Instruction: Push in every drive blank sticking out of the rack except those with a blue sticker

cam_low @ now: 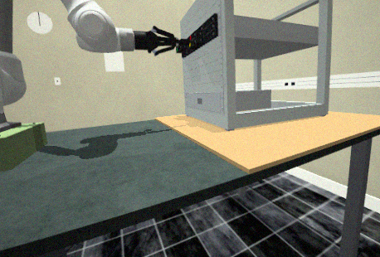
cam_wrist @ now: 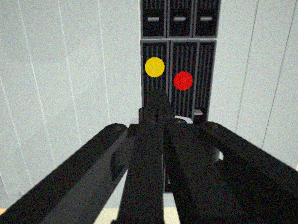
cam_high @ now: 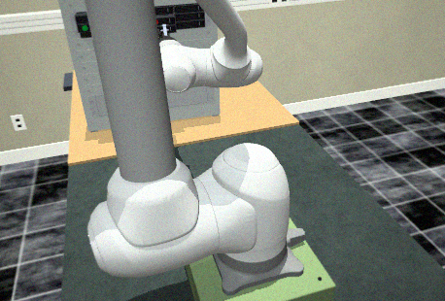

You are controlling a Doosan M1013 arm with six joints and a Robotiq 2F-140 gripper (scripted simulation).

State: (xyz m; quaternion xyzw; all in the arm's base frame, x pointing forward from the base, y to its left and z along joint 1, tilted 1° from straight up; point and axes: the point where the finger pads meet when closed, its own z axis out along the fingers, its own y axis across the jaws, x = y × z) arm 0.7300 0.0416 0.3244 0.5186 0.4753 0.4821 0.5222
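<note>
The grey rack stands upright with a row of black drive blanks across its front. A yellow sticker and a red sticker are on neighbouring blanks. A blank with a green sticker stands out at the row's left end. My gripper is shut and empty, its tips close in front of the yellow-stickered blank; contact cannot be told. No blue sticker shows; the arm and fingers hide part of the row.
The rack stands on a wooden board at the far end of the dark green table top. The arm's base is on a green block. A wall is behind the rack.
</note>
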